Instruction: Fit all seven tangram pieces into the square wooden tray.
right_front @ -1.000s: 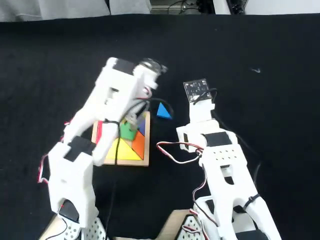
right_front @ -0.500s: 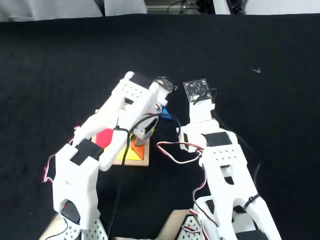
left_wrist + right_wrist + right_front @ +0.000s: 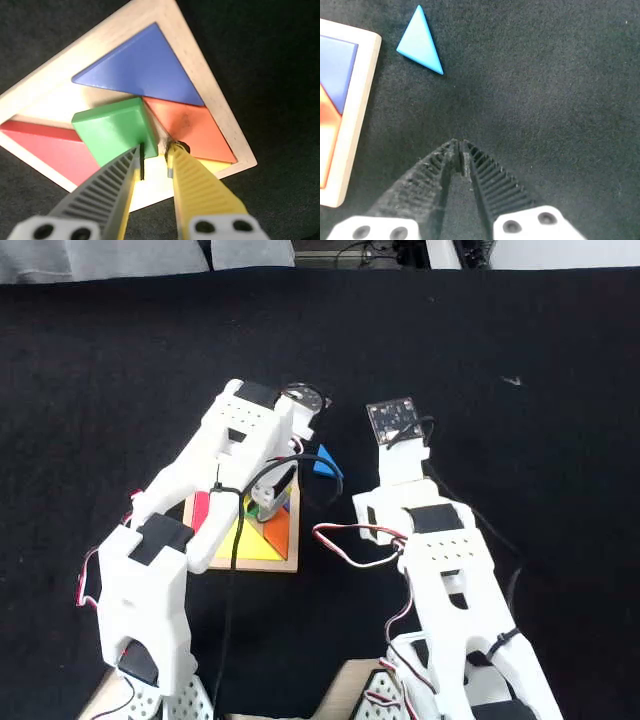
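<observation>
High view: left arm (image 3: 232,445) overhangs tray (image 3: 268,565); light-blue triangle (image 3: 326,463) lies near it.

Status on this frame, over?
Left gripper jaws slightly apart at a corner of the green square, over the tray. Right gripper shut above the cloth. Light blue triangle outside the tray.

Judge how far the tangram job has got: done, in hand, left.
Done: blue triangle, orange piece, red piece and yellow piece lie in the tray. In hand: left pincer at the seemingly unseated green square. Left: light-blue triangle lies outside.
</observation>
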You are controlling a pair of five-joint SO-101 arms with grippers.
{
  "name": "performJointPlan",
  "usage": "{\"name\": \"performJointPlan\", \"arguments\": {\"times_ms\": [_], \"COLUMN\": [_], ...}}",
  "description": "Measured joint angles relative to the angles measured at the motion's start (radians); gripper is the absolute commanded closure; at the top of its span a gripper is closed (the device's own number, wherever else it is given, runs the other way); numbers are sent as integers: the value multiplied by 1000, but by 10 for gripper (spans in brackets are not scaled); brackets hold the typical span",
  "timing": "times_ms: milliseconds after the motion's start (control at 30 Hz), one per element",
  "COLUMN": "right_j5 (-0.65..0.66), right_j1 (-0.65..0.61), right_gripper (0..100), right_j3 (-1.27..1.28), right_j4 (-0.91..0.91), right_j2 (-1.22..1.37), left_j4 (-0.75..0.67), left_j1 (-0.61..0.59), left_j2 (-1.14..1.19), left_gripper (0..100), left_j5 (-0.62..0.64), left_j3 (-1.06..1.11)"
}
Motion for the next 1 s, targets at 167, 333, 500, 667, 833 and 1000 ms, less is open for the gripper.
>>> {"name": "performJointPlan", "arguments": {"times_ms": [167, 333, 500, 667, 833, 1000], "right_j5": [0, 0, 0, 0, 0, 0], "right_j1": [0, 0, 0, 0, 0, 0], "right_gripper": [986, 986, 986, 986, 986, 986], "right_j3": [0, 0, 0, 0, 0, 0], "right_j4": [0, 0, 0, 0, 0, 0], "right_j2": [0, 0, 0, 0, 0, 0], "left_j4": [2, 0, 63, 155, 117, -18], "left_j1": [0, -37, -101, -132, -147, -226], "left_j2": [0, 0, 2, -17, -25, 28], "left_gripper": [902, 902, 902, 902, 902, 902], "left_j5": [-46, -75, -137, -140, -147, -147], "left_j3": [0, -18, -52, -101, -106, -106]}}
